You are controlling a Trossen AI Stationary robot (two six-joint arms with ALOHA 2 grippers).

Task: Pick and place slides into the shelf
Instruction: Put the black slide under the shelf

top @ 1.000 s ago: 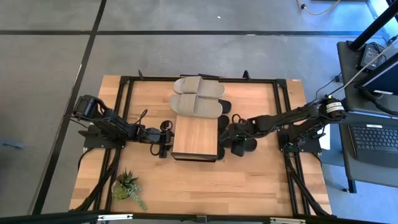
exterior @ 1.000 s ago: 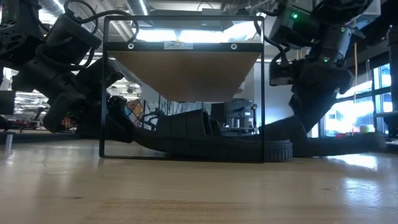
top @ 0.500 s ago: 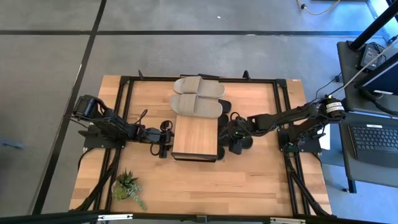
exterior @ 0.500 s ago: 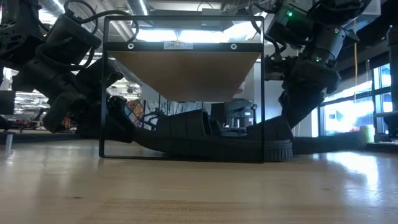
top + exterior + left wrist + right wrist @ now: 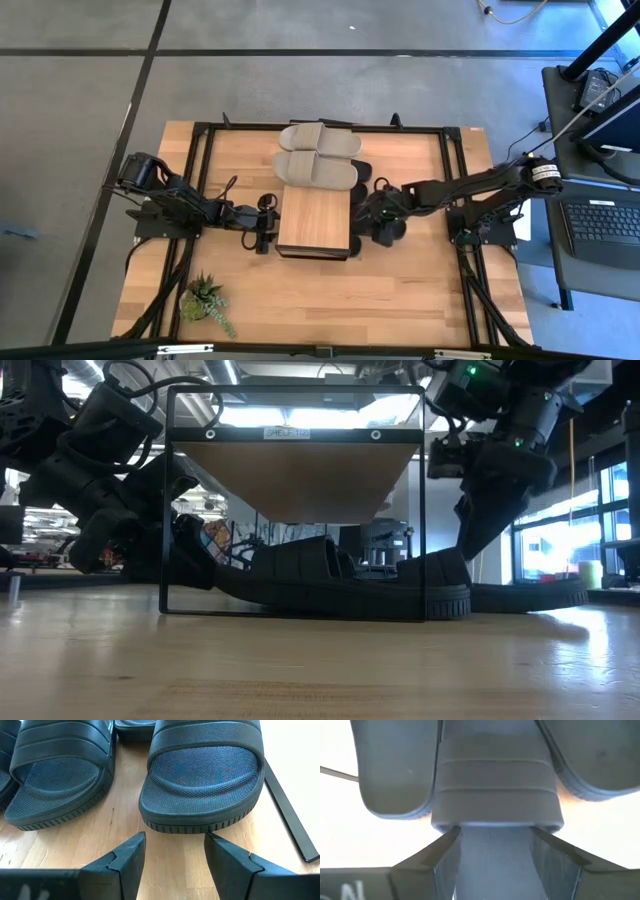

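Right end effector (image 5: 381, 214) at the shelf's (image 5: 315, 220) 3 o'clock edge, fingers pinching a black slide (image 5: 496, 815). Left end effector (image 5: 172, 865) at 9 o'clock, fingers spread — black slide (image 5: 202, 775) just ahead. Shelf label unreadable. Beige slides (image 5: 318, 155) at 12; plant (image 5: 205, 298) at 7.

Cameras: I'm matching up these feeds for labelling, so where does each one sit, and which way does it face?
High view: above the table, looking straight down; shows both arms, the shelf and two beige slides.
Low view: at tabletop height, level through the shelf; both arms enter from above.
Left wrist view: on the left arm, facing black slides; left pincer open, empty.
Right wrist view: on the right arm, right pincer straddling a black slide.
Shared: high and low views both show the shelf.
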